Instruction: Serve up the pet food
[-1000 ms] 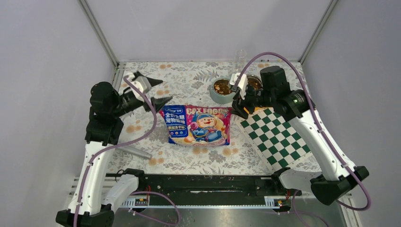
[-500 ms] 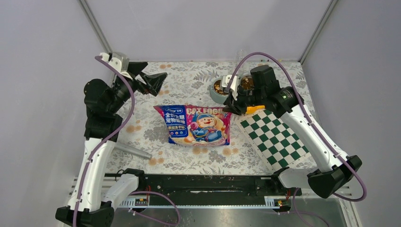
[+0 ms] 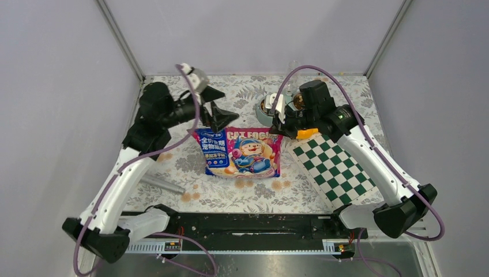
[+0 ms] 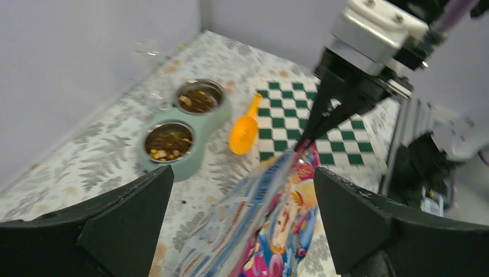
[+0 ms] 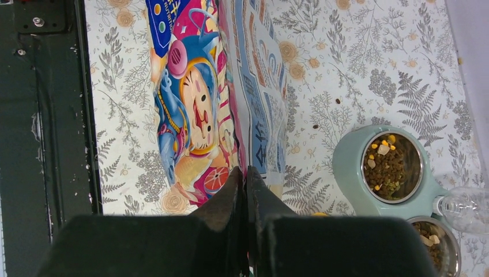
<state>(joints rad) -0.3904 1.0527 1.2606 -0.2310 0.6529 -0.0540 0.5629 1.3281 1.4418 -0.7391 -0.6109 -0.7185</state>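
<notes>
The pet food [image 4: 167,142] fills both cups of a teal double bowl [image 5: 346,167], and the kibble [image 5: 393,167] also shows in the right wrist view. The printed food bag [image 3: 239,153] lies mid-table. My right gripper [image 5: 246,170] is shut on the bag's top right edge, which it holds raised [image 4: 271,208]. From above, that right gripper [image 3: 275,131] sits at the bag's upper right corner. My left gripper [image 3: 222,105] hovers wide open over the bag's upper left corner, with nothing between its fingers [image 4: 115,219].
An orange scoop [image 4: 245,130] lies at the edge of the green-and-white checkered mat [image 3: 340,164], right of the bag. A clear bottle [image 5: 467,209] lies behind the bowl. A grey rod [image 3: 161,184] rests at the near left. Frame posts stand at the back corners.
My left arm has swung from the far left over to the bag's upper left corner, its jaws opening wider. My right gripper has closed on the bag's edge.
</notes>
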